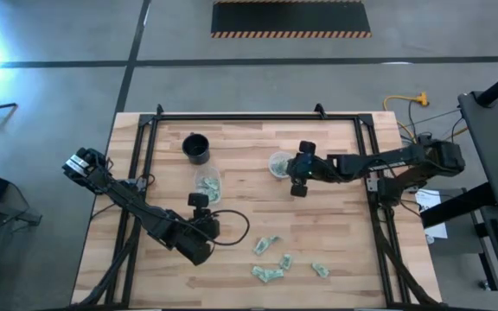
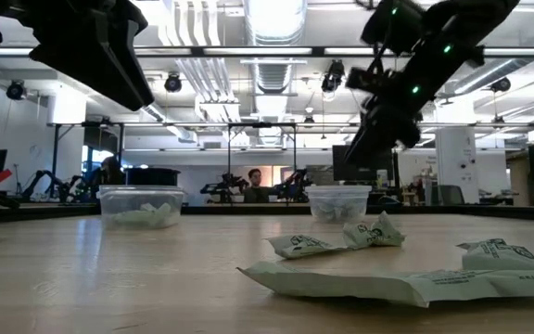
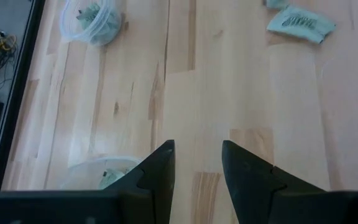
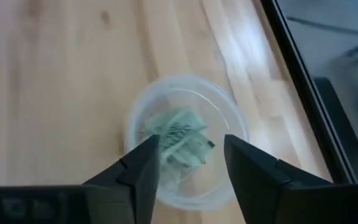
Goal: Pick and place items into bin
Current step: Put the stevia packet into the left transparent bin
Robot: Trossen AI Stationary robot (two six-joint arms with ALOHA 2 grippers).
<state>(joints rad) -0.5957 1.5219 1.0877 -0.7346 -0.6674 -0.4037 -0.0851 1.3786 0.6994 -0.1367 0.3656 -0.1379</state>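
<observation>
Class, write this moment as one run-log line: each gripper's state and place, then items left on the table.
left gripper: open, empty, beside left cup | right gripper: open, above right cup | loose items: several

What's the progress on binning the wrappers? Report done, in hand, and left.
Done: pale green-and-white wrappers already lie in the clear plastic cup on the right and in the clear plastic cup on the left. In hand: nothing; the right gripper hangs open over the right cup, the left gripper is open above bare wood. Left: several loose wrappers on the wooden table.
</observation>
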